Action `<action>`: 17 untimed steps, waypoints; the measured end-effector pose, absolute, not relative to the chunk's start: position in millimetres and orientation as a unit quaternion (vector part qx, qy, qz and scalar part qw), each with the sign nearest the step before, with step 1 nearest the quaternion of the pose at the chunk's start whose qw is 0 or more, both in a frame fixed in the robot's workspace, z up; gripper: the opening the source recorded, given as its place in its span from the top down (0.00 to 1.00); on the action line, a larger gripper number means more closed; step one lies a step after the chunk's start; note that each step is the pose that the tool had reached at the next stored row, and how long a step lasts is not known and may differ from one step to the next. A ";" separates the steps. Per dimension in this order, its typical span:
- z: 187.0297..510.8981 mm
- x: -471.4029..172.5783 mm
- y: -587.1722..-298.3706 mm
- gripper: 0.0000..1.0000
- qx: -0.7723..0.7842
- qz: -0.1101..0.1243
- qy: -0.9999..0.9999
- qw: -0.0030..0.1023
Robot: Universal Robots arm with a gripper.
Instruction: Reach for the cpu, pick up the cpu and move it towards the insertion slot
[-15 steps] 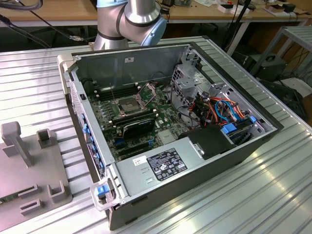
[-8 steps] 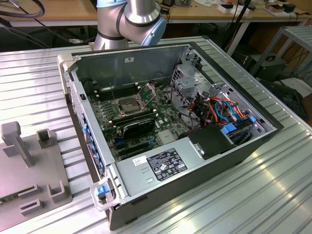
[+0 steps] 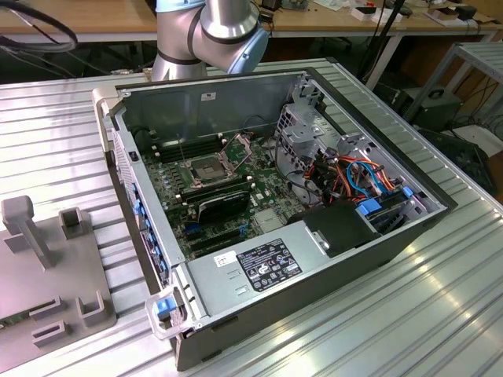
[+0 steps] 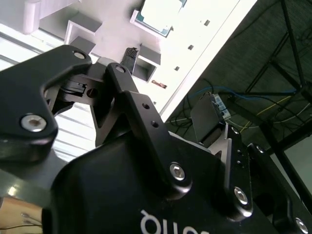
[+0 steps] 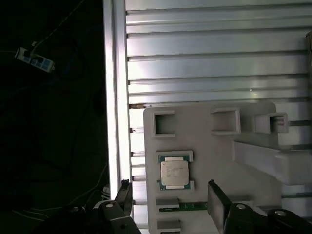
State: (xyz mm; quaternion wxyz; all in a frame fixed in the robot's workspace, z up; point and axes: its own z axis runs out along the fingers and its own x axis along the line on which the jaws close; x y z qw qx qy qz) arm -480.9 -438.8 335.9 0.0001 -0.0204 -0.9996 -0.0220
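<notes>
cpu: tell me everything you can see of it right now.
The cpu is a small flat square chip, its pale silver metal face up, with faint print and a greenish edge showing. It lies flat between two small brackets on the grey fixture tray. The open gripper hovers over it, a finger to either side, not touching it.

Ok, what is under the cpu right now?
The cpu lies flat between two small brackets on the pale grey tray, which rests on the ribbed metal table. The tray surface directly beneath it is covered.

Exterior view overlooks the case [image 3: 206, 100]; the 2 wrist views share tray [image 5: 214, 146] [image 4: 204, 41] and cpu [image 5: 174, 173] [image 4: 161, 12].
</notes>
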 end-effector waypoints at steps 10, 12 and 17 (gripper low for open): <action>312.8 -480.9 -440.1 0.28 -0.018 -0.022 -1.000 0.001; 308.9 -480.9 -440.2 0.28 -0.013 -0.022 -1.000 0.001; 297.8 -480.9 -440.2 0.28 0.025 -0.022 -0.999 0.002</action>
